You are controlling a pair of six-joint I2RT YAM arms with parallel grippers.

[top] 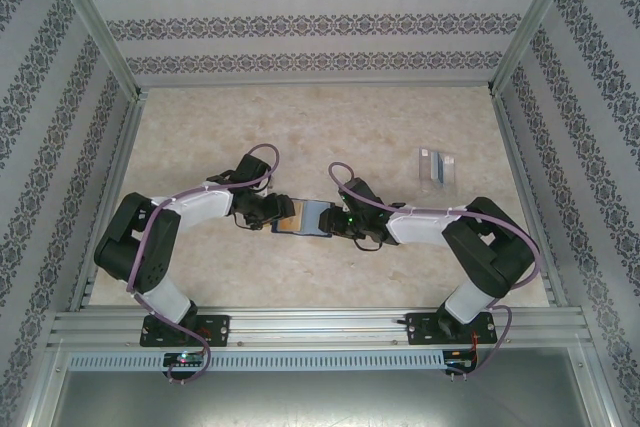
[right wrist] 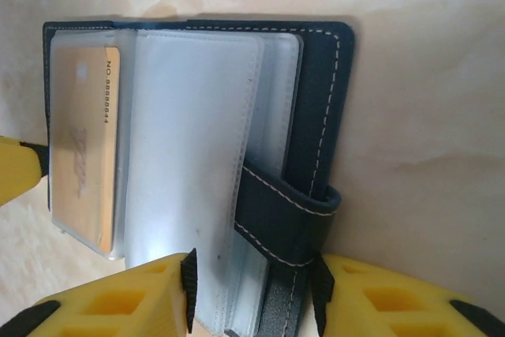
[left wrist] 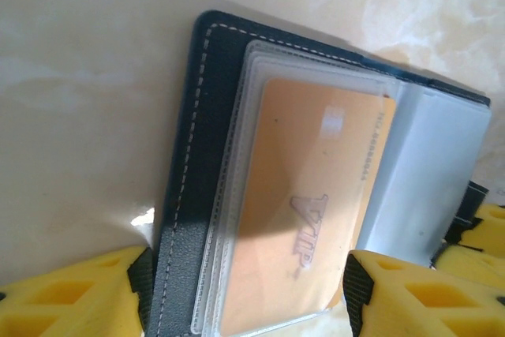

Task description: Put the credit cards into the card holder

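**Tools set on the open card holder, orange card sleeved**

The left tool [left wrist: 248, 274] stands half-spread over one end of the card holder [left wrist: 193, 116]. One pad is at the navy cover's outer edge and the other is over the orange-yellow card [left wrist: 316, 187]. We cannot tell whether it clamps or merely rests. The right tool [right wrist: 252, 278] straddles the snap tab [right wrist: 284, 219] and the clear sleeves [right wrist: 197, 132] at a narrower spread, and its grip is equally unclear.

The holder lies open and flat mid-bench [top: 200, 137], nearer the near edge. The card appears lodged in a sleeve on the left tool's side.

We judge the holder light and apt to slide, and its sleeves limp and slick, so the stitched cover is the place to pin it. The card looks thin, stiff and smooth, and its short edge suits a pinch.

Farther back, toward the right edge, stands a clear plastic box [top: 435, 164].
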